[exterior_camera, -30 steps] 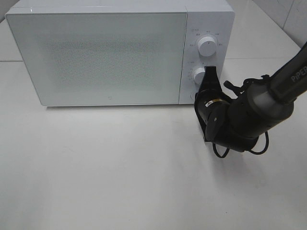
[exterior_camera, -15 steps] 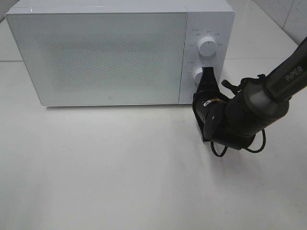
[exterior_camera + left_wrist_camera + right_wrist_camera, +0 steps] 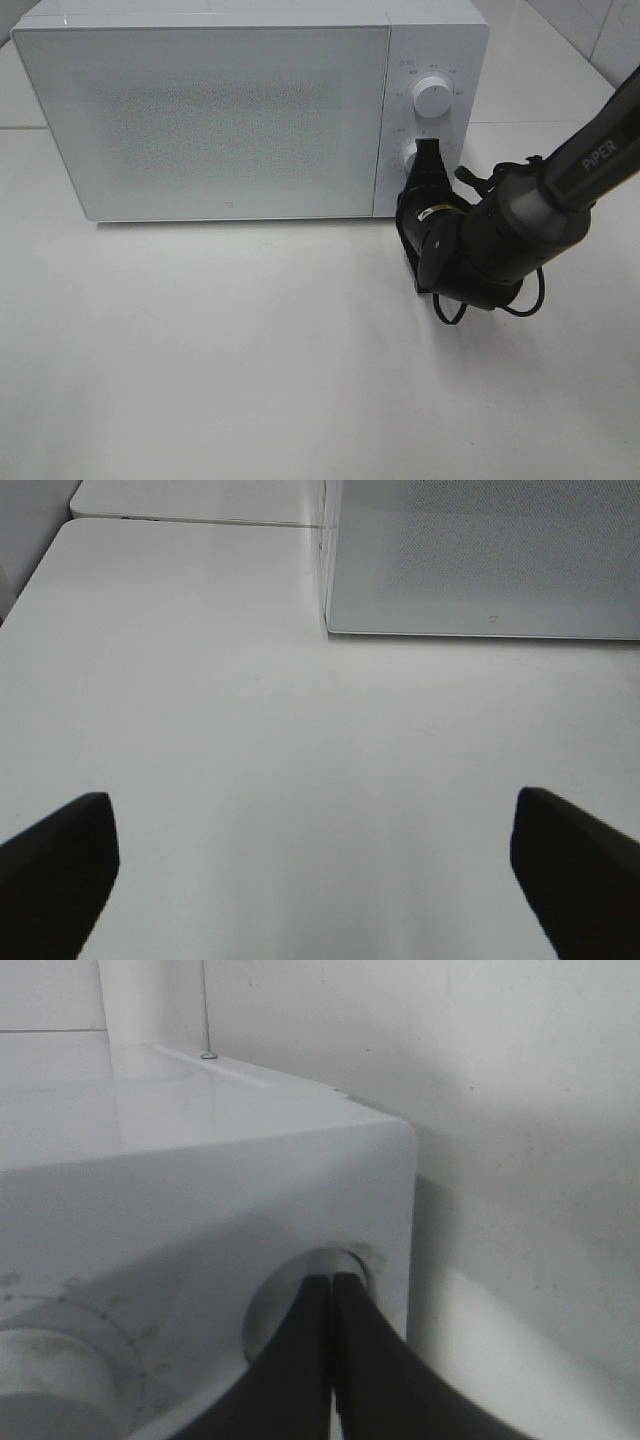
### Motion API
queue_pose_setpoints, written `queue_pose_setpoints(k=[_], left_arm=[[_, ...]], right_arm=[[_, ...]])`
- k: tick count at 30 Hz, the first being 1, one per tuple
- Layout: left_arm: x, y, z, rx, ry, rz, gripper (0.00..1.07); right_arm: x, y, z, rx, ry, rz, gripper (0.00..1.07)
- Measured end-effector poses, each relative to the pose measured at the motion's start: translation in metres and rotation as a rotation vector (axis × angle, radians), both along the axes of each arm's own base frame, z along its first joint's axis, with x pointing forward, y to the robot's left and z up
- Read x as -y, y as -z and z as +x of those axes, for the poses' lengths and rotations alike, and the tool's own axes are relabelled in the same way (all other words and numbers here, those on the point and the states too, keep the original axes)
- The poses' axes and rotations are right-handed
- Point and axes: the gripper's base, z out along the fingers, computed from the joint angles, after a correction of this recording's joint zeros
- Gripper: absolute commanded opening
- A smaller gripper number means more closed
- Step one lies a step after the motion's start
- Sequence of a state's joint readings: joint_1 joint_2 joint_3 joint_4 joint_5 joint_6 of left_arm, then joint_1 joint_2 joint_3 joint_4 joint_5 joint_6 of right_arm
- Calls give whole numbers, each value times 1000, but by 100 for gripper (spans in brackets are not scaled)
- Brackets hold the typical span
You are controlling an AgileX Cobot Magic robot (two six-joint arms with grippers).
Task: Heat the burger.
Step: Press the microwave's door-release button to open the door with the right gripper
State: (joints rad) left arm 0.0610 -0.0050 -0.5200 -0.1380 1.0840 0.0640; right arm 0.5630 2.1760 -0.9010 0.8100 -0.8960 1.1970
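Black right hand [image 3: 333,1295], pinched shut, tip at round button [image 3: 272,1312] of microwave [image 3: 200,110]

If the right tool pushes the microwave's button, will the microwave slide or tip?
Tipping seems unlikely: the microwave is a wide, low box flat on the table. That table looks smooth, so it might slide. The shut right tool is at one end, so a push may twist it.

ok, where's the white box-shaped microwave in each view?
Exterior high: the white box-shaped microwave spans the top of the picture, door shut, with the shut right gripper at its control panel.
Left wrist: a lower corner of its door, well beyond the open left gripper.
Right wrist: close-up of its panel corner, the gripper at a round button.
Shared landmark: the white tabletop.
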Motion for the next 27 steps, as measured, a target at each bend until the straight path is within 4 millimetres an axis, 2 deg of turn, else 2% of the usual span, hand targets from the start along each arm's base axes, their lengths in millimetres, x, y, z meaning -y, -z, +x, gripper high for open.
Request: queue_pose_setpoints(k=[27], left_arm=[[0,0,0,0,0,0,100]], right_arm=[[-8,3,11,77,60,16,0]])
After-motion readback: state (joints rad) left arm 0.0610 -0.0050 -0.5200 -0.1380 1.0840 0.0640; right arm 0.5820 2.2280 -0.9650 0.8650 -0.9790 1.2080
